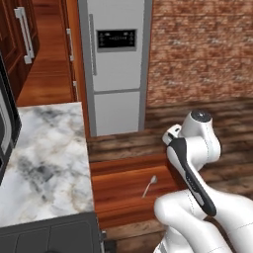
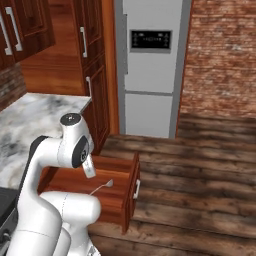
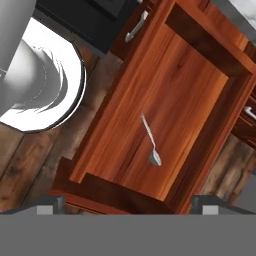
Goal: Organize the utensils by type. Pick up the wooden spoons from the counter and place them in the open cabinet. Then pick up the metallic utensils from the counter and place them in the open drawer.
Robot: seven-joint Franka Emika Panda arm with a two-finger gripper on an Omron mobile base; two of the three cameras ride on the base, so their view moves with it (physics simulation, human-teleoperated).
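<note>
A slim silver spoon [image 3: 151, 145], one of the metallic utensils, lies flat on the wood bottom of the open drawer [image 3: 190, 75]. My gripper [image 3: 129, 205] hangs above the drawer and looks down into it, open, with nothing between its fingertips [image 3: 50, 202]. The same spoon [image 1: 149, 185] [image 2: 102, 186] shows in both base views, inside the pulled-out drawer [image 1: 123, 170] [image 2: 131, 175]. The white marble counter [image 1: 44, 158] [image 2: 35, 107] runs to the left of the drawer. The wooden spoons and the open cabinet are out of view.
A steel fridge [image 1: 116, 64] [image 2: 150, 65] stands past the drawer, against a brick wall [image 1: 202, 49]. A dark stove top [image 1: 49, 237] borders the counter's near end. Closed reddish-brown cabinets [image 2: 92, 55] stand left of the fridge. Plank floor [image 2: 200, 175] lies right of the drawer.
</note>
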